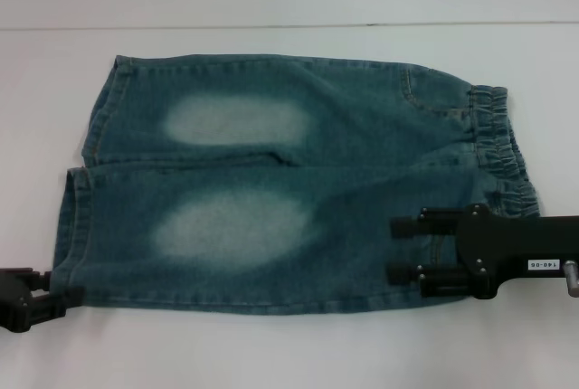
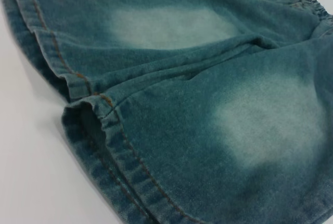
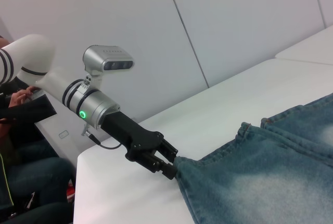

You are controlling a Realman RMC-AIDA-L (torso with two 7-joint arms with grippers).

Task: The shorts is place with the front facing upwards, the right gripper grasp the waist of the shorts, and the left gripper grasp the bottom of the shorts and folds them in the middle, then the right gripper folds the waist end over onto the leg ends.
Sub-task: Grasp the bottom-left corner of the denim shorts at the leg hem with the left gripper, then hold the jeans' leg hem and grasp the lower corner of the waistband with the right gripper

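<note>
The blue-green denim shorts (image 1: pixel 289 181) lie flat, front up, with leg hems (image 1: pixel 68 226) on the left and the gathered elastic waist (image 1: pixel 502 145) on the right. My right gripper (image 1: pixel 393 249) hovers open over the near side of the waist end, fingers pointing toward the legs, holding nothing. At the near corner of the closer leg hem sits my left gripper (image 1: pixel 59 289), open, its fingertips touching the cloth corner; the right wrist view shows the left gripper (image 3: pixel 173 165) there too. The left wrist view shows both stitched hems (image 2: pixel 78 78) close up.
The shorts rest on a white table (image 1: pixel 271 353) whose far edge (image 1: pixel 271 25) runs behind them. A person (image 3: pixel 21 130) sits beyond the table's end, behind the left arm.
</note>
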